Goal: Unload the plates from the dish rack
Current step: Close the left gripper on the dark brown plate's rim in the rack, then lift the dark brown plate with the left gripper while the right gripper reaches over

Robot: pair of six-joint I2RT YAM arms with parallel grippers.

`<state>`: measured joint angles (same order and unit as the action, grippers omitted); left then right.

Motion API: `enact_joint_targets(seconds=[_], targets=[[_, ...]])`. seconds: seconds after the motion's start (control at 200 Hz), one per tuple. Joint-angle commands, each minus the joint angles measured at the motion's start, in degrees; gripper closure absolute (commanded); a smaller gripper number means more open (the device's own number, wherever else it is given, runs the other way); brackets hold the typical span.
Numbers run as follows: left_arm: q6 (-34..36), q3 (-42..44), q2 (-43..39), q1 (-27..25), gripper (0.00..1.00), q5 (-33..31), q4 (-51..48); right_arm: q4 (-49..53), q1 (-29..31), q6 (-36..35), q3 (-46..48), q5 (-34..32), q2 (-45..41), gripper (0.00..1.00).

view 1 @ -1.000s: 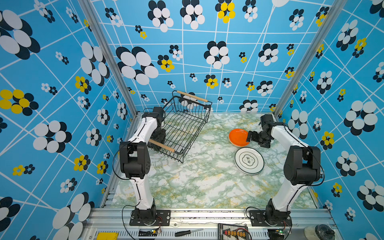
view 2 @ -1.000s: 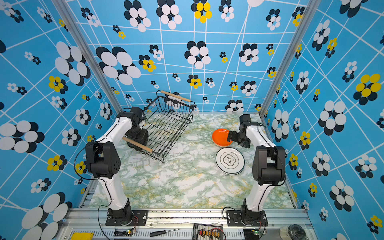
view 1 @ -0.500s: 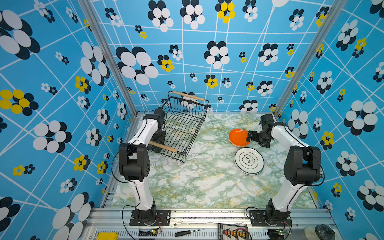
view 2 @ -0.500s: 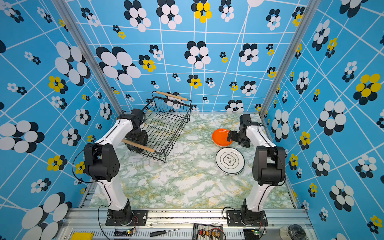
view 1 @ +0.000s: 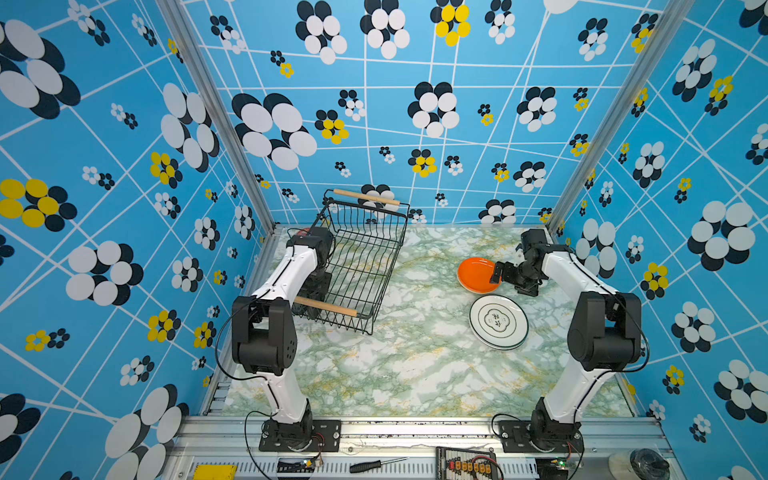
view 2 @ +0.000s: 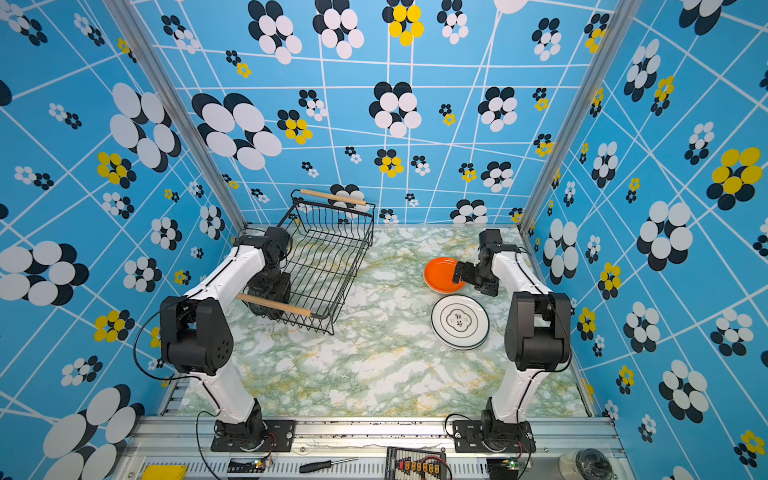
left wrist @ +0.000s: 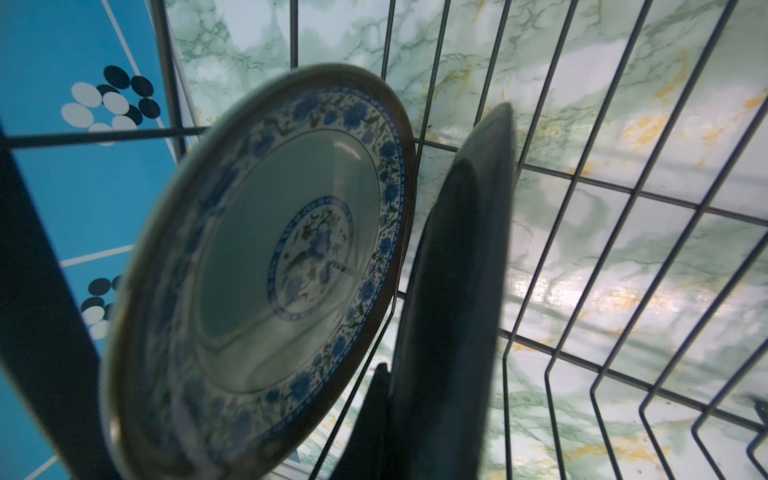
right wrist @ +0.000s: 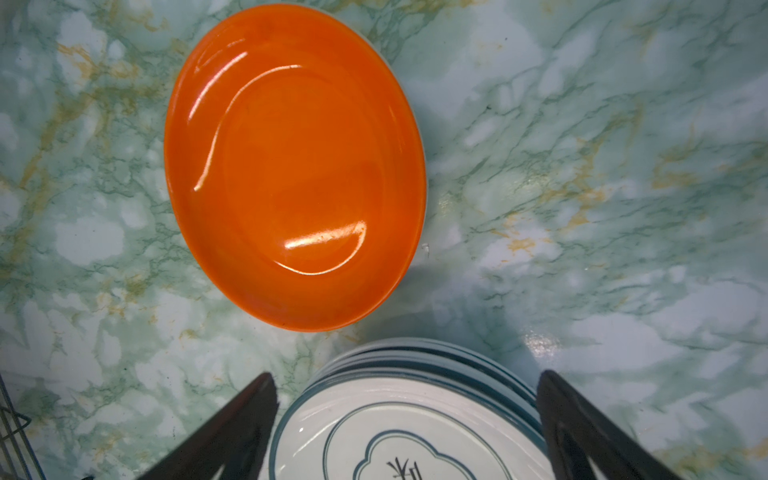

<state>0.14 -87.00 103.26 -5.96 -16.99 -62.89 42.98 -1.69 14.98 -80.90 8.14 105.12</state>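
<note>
Two plates (left wrist: 270,270) left in black wire dish rack (view 1: 365,266) | rack just slid toward left arm, plate maybe stuck | left gripper (left wrist: 395,436) pinches round black plate (left wrist: 457,270) | right gripper (right wrist: 405,378) spread, empty

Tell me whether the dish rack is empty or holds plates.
Not empty: the left wrist view shows a blue-flowered plate and a black plate standing on edge inside the dish rack.

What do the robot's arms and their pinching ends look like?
The left arm and right arm are smooth white tubes joined by chunky black housings, with thin black cables looping alongside and black bolted bases. The right tool is black, with two flat, dark, tapering fingers.
</note>
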Motion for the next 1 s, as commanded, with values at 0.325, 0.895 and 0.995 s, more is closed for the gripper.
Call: enact_joint_targets(seconds=[0.325,0.895,0.995], targets=[[-4.1,-2.3,-6.9,-2.1,1.00,4.9,-4.1,0.4,-0.4,-0.1,0.8,1.0,-3.3,0.01],[-23.2,-16.8,-12.4,-5.9,1.00,19.8,0.4,-0.9,-0.4,1.1,0.8,6.9,-11.1,0.01],[-28.9,-13.6,-14.8,-9.1,1.00,23.9,8.9,-3.6,-0.5,3.1,1.7,14.8,-13.7,0.01]])
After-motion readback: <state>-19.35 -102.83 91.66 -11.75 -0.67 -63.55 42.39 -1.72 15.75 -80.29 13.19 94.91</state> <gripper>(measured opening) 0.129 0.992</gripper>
